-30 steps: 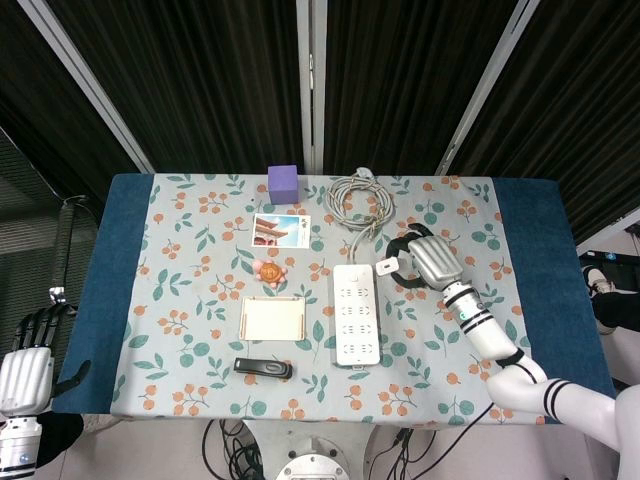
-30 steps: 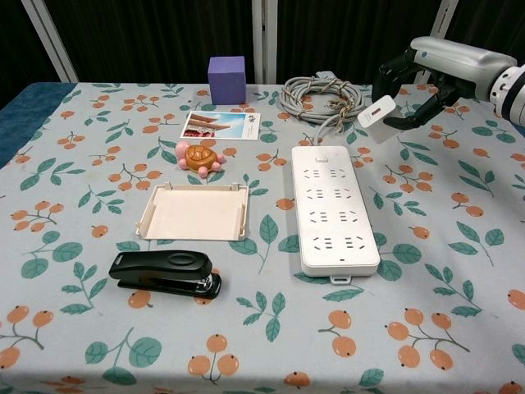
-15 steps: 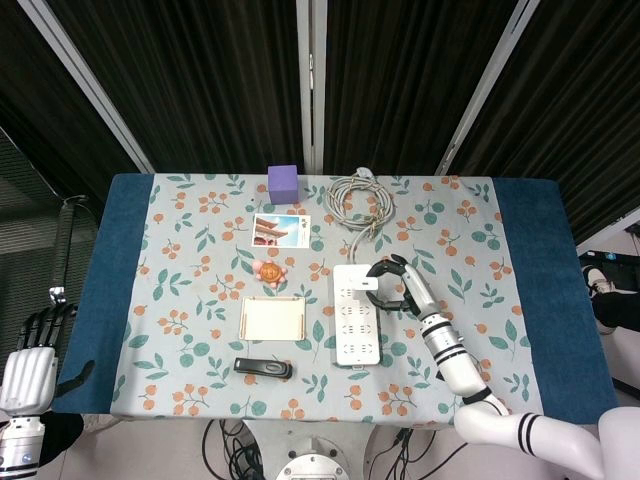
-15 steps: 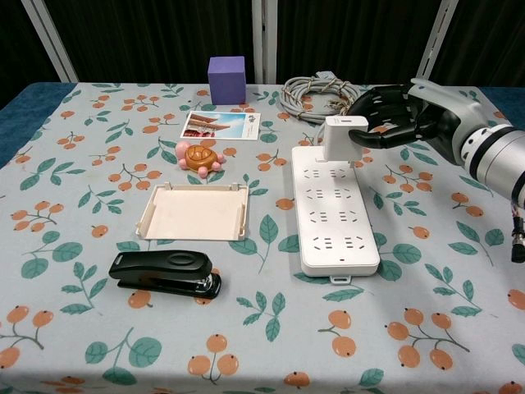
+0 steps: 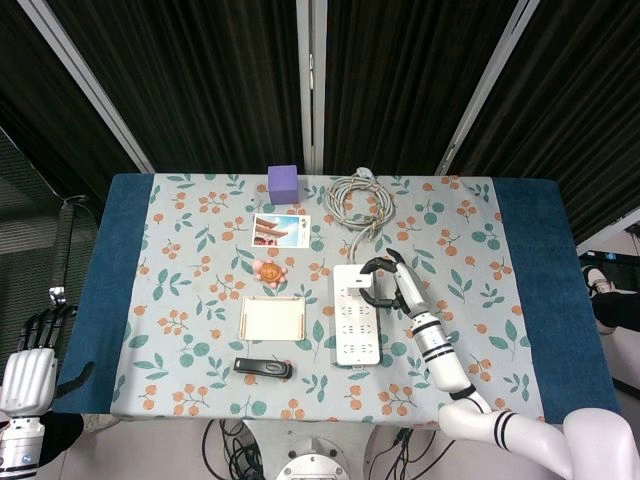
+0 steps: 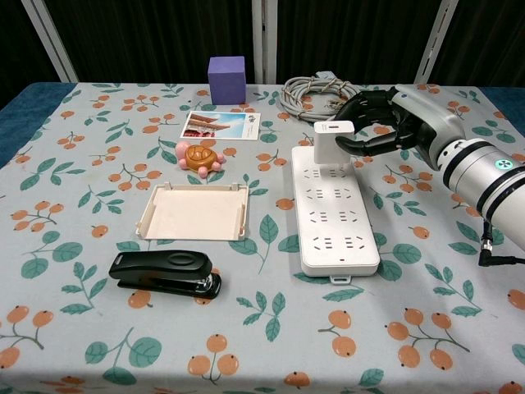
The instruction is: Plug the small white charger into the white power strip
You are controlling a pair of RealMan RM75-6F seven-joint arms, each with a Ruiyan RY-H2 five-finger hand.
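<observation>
1. The right hand (image 6: 385, 123) holds the charger (image 6: 334, 143); its dark fingers (image 6: 361, 105) curl around the charger's top and right side.
2. The charger is held upright just above the far end of the power strip (image 6: 334, 209). Its prongs are not yet seated.
3. The power strip lies lengthwise right of the tabletop (image 6: 459, 328) centre, its near sockets uncovered.
4. A coiled cable (image 6: 316, 92) lies beyond the strip, near the far edge.
5. Left of the strip lie a shallow tray (image 6: 195, 212), a stapler (image 6: 166, 273) toward the near edge, a turtle toy (image 6: 199, 155), a photo card (image 6: 220, 125) and a purple cube (image 6: 227, 78) at the far edge.
6. Open cloth runs along the near edge and the right side.
7. Only the head view shows the left hand (image 5: 28, 352), off the tabletop's near left corner, fingers extended, holding nothing.
</observation>
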